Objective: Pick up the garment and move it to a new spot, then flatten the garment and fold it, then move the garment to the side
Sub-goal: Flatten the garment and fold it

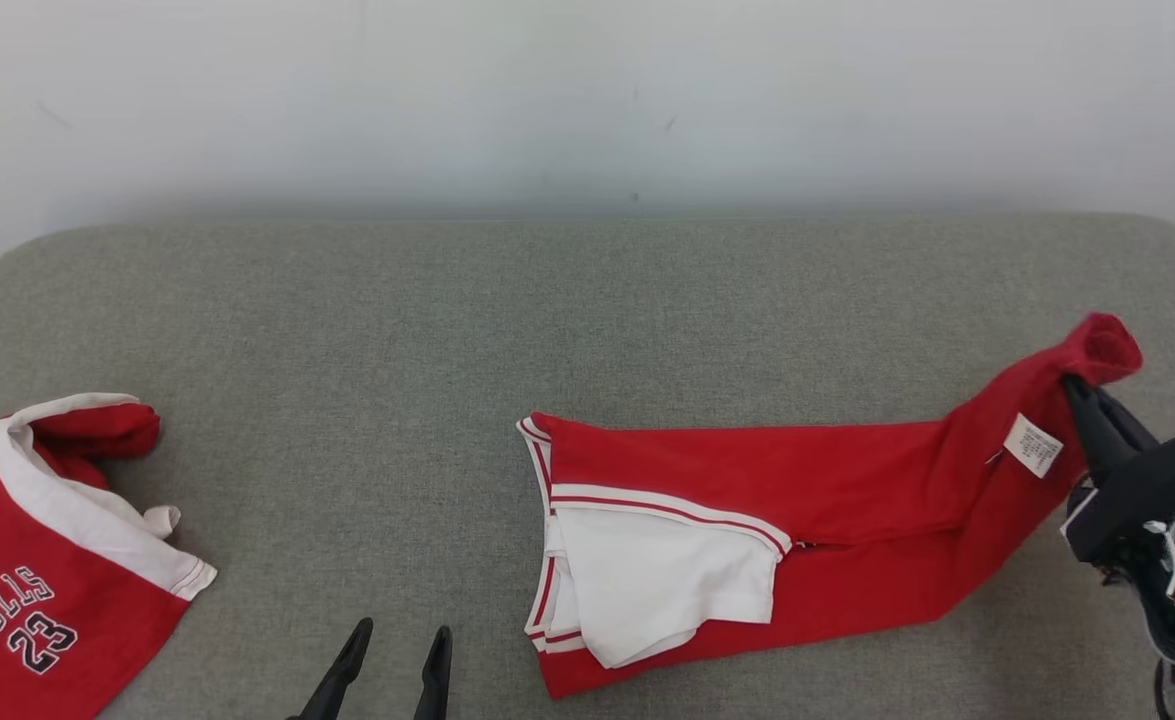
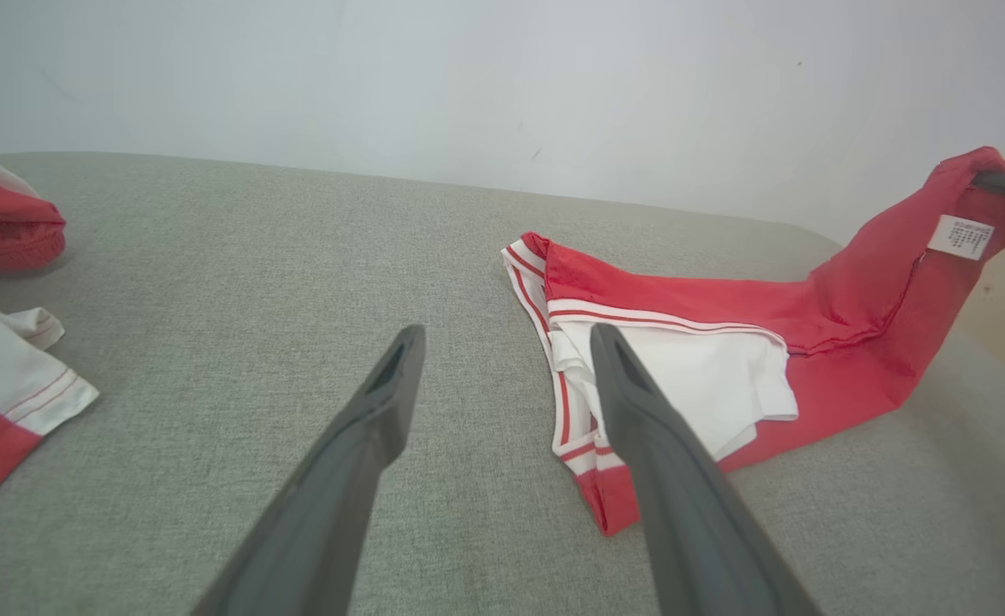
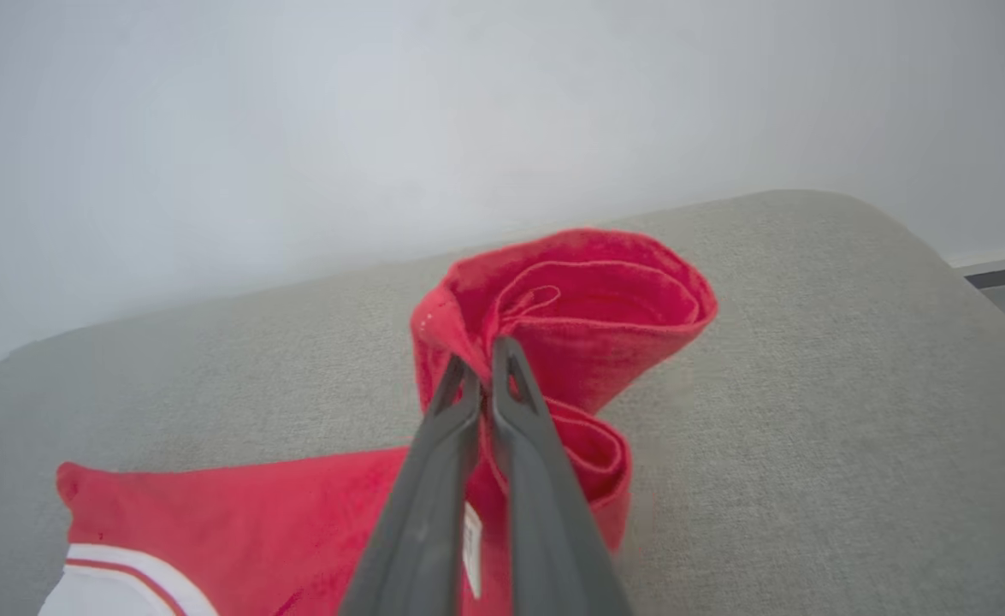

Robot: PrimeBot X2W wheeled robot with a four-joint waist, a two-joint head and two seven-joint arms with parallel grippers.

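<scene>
1. Grey woven cushion top (image 1: 347, 330) is the largest thing here. Its middle part looks a good place to spread the cloth, so I think the pull should be slow and low, so that no bunching comes.
2. Red garment (image 1: 797, 480) with a white inner part lies right of the centre. Its left end rests on the cushion and its right end is raised.
3. Red jersey (image 1: 37, 590) printed BULLS 23 lies crumpled at the left edge, well apart. It probably limits how far left the drag may go.
4. Right gripper (image 1: 1077, 390) is pinched tight on the raised red end. Such a thin pinch may slip.
5. Left gripper (image 1: 397, 640) hovers at the near edge, fingers spread wide and holding nothing. It could take the striped hem nearby.
6. White care label (image 1: 1033, 445) sits near the held end.
</scene>
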